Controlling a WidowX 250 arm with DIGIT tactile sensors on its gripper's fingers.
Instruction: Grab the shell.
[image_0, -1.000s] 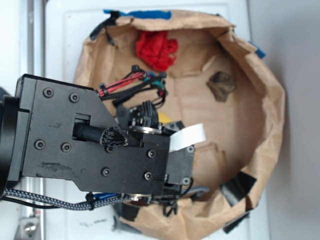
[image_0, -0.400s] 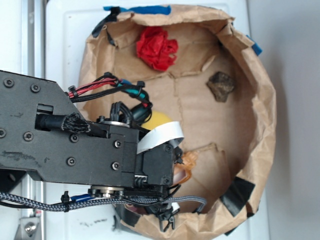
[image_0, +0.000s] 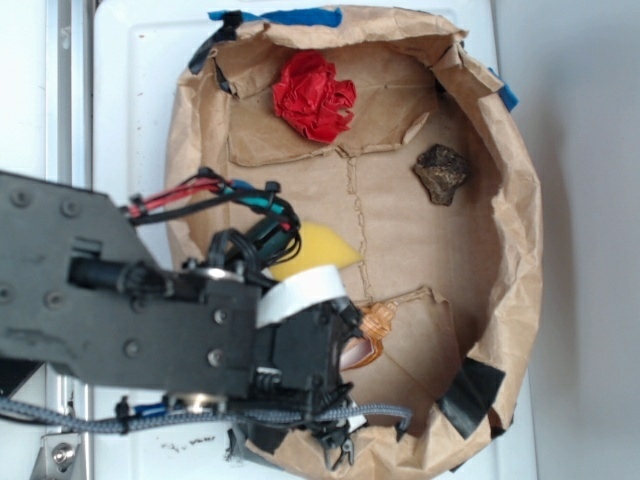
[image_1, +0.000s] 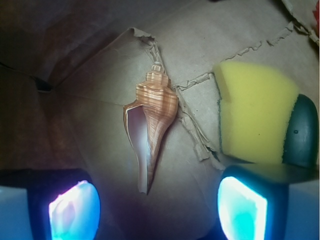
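The shell (image_1: 150, 122), glossy orange-brown with cream stripes, lies on the brown paper floor, its long point aimed toward my gripper (image_1: 157, 210). Both glowing pads (image_1: 75, 210) stand wide apart at the bottom of the wrist view, with the shell's tip just ahead of the gap and nothing between them. In the exterior view only part of the shell (image_0: 372, 335) shows, past the black gripper body (image_0: 300, 350) that covers the rest.
A yellow sponge (image_1: 255, 117) with a dark green back lies right of the shell, near the right pad. A dark brown rock (image_0: 441, 173) and a red crumpled wad (image_0: 313, 93) lie farther off. Crumpled paper walls (image_0: 520, 250) ring the floor.
The arm has drawn back to the left and toward the near edge, uncovering the yellow sponge and part of the shell.
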